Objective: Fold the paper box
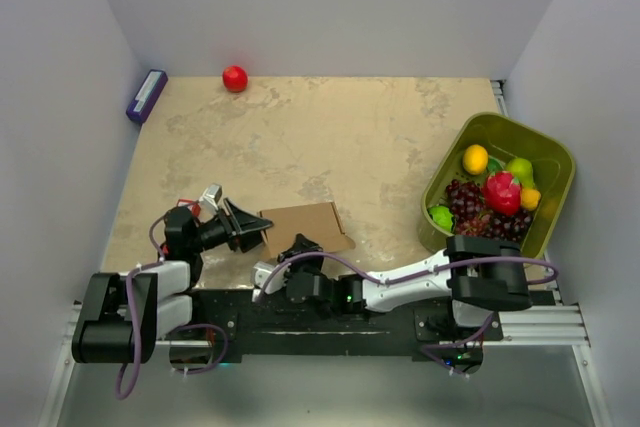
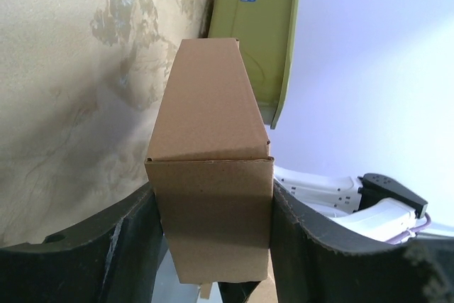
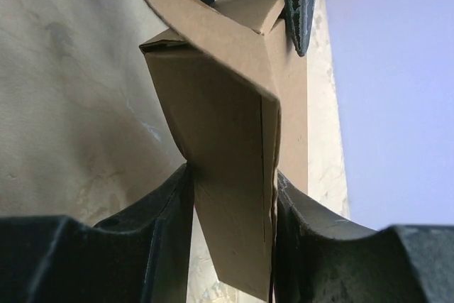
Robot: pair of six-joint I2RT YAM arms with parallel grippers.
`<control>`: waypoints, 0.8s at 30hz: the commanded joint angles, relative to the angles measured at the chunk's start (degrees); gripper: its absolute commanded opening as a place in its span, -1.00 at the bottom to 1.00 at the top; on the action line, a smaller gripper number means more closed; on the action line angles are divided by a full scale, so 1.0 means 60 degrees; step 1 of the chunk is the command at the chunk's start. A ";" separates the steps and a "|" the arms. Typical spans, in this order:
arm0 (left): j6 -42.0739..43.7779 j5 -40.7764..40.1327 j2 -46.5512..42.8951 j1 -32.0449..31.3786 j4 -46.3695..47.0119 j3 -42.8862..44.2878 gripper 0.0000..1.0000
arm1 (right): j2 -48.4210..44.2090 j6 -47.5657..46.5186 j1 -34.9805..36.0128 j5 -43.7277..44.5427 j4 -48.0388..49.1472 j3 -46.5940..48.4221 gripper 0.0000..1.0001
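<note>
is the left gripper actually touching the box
Touching. In the left wrist view, the left gripper has both fingers flat against the sides of the box, with no gap.

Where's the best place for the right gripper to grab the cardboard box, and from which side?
Probably the near long edge of the paper box, coming from the robot's side. The left gripper holds its left end, and its flat parallel walls fit between the fingers of the right gripper there.

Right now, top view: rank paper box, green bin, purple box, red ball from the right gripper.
1. paper box, held by right gripper.
2. green bin, right side.
3. red ball and purple box, far edge: too close to call.
</note>
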 commanded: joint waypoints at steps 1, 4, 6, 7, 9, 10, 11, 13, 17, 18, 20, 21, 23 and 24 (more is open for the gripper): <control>-0.0861 0.0396 -0.0510 0.0002 0.1277 -0.1794 -0.44 | -0.0251 0.1250 -0.0379 -0.1000 -0.1800 0.0645 -0.42; -0.0921 0.0307 -0.0584 0.0002 0.1351 -0.1809 -0.71 | -0.0353 0.1236 -0.0408 -0.0868 -0.1656 0.0470 -0.11; -0.1038 0.0336 -0.0555 0.0002 0.1540 -0.1881 -0.84 | -0.0383 0.1163 -0.0437 -0.0795 -0.1291 0.0338 0.23; -0.1227 0.0380 -0.0569 0.0002 0.1643 -0.1940 -0.88 | -0.0369 0.1133 -0.0438 -0.0794 -0.1144 0.0323 0.31; -0.1462 0.0439 -0.0627 0.0002 0.2009 -0.2115 -1.00 | -0.0325 0.0988 -0.0452 -0.0721 -0.0662 0.0221 0.50; -0.1710 0.0453 -0.0657 0.0002 0.2126 -0.2160 -1.00 | -0.0266 0.0929 -0.0452 -0.0576 -0.0470 0.0191 0.54; -0.1843 0.0468 -0.0715 0.0002 0.2403 -0.2218 -1.00 | -0.0266 0.0856 -0.0452 -0.0546 -0.0251 0.0046 0.57; -0.2253 0.0512 -0.0745 0.0002 0.2741 -0.2438 -1.00 | -0.0135 0.0519 -0.0467 -0.0327 0.0584 -0.0101 0.58; -0.2298 0.0921 -0.0555 -0.0100 0.3181 -0.2468 -1.00 | 0.0260 -0.0155 -0.0467 0.0098 0.1858 -0.0161 0.38; -0.2313 0.0995 -0.0511 -0.0130 0.3240 -0.2468 -1.00 | 0.0319 -0.0402 -0.0452 0.0128 0.1991 -0.0160 0.28; -0.2313 0.1098 -0.0438 -0.0130 0.3357 -0.2497 -0.99 | 0.0378 -0.0478 -0.0467 0.0027 0.2008 -0.0088 0.05; -0.2313 0.1113 -0.0408 -0.0130 0.3387 -0.2512 -0.95 | 0.0364 -0.0435 -0.0452 -0.0018 0.1819 -0.0058 0.01; -0.2284 0.1098 -0.0408 -0.0130 0.3416 -0.2483 -0.76 | 0.0233 -0.0230 -0.0452 -0.0251 0.1191 0.0044 -0.11; -0.2226 0.1069 -0.0408 -0.0130 0.3402 -0.2454 -0.63 | 0.0145 -0.0070 -0.0467 -0.0310 0.0984 0.0059 -0.12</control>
